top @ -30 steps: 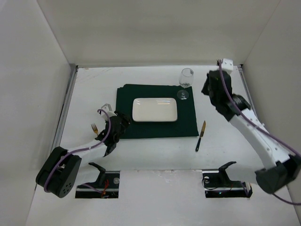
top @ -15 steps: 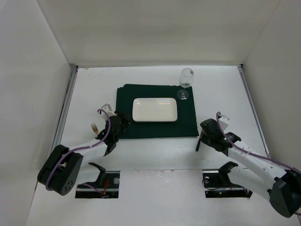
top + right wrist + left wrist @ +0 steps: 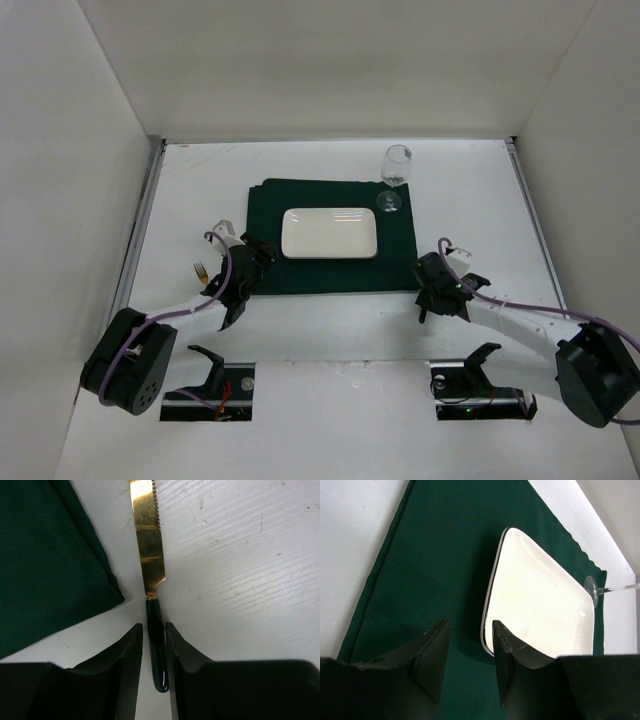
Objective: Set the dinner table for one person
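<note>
The white dinner table [image 3: 190,180] holds a dark green placemat [image 3: 265,215] with a white rectangular plate [image 3: 329,232] on it. A wine glass [image 3: 395,172] stands at the mat's back right corner. A gold fork [image 3: 202,270] lies left of the mat. My left gripper [image 3: 246,264] is open and empty over the mat's left edge, with the plate [image 3: 540,600] just ahead of it in the left wrist view. My right gripper [image 3: 154,630] is low over the knife [image 3: 146,540], its jaws narrowly apart on either side of the dark handle [image 3: 158,655].
Silver rails [image 3: 140,230] run along both side edges of the table. White walls enclose the left, back and right. Two black arm mounts [image 3: 215,365] sit at the near edge. The knife lies on bare table just right of the mat's front right corner [image 3: 100,587].
My right arm has swung from the back right near the glass down to the knife at the mat's front right. My left gripper has barely moved.
</note>
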Robot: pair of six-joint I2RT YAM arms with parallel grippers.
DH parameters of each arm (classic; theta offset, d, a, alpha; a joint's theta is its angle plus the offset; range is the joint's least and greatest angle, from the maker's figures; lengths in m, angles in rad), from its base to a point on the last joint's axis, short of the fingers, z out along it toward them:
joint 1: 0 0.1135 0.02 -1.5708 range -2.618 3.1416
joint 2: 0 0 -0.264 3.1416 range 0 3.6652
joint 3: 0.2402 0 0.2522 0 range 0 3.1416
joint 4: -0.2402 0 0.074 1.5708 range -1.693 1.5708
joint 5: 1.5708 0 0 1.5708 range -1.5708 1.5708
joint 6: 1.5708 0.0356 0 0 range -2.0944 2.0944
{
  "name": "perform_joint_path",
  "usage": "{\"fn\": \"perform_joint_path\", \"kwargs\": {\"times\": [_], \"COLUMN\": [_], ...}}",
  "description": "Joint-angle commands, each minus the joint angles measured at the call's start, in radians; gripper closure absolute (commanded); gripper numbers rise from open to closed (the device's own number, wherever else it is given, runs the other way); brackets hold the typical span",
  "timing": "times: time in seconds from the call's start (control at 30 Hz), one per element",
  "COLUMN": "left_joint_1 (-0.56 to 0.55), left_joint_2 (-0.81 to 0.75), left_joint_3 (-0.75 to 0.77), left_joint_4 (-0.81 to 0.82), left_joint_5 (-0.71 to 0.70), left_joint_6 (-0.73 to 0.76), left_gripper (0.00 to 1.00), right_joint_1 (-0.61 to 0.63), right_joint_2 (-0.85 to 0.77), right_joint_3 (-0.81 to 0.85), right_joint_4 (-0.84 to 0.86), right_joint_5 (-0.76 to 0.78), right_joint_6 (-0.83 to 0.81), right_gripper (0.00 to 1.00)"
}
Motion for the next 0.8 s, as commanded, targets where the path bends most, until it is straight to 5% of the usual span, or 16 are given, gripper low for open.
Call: {"fn": "perform_joint_path", "kwargs": {"times": [0.0,0.27,0.3,0.33,0.77], "left_joint_1": [0.007,0.024,0.024,0.024,0.016], "left_joint_2": [0.011,0.003,0.000,0.000,0.009], "left_joint_3": [-0.013,-0.019,-0.019,-0.019,-0.017], "left_joint_4": [0.055,0.059,0.059,0.059,0.062], "left_joint_5": [0.006,0.015,0.016,0.014,0.011], "left_joint_6": [-0.013,-0.017,-0.017,-0.017,-0.016], "left_gripper": [0.63,0.63,0.63,0.63,0.63], "right_joint_1": [0.008,0.008,0.000,-0.003,-0.037], "right_joint_2": [0.006,0.015,-0.003,-0.024,-0.147], "right_joint_3": [0.042,0.047,0.048,0.050,0.266], "right_joint_4": [0.050,0.051,0.035,0.022,-0.101], "right_joint_5": [-0.002,-0.008,-0.008,0.001,0.092], "right_joint_6": [-0.007,-0.010,-0.021,-0.018,-0.243], "right_gripper": [0.71,0.72,0.89,0.90,0.91]}}
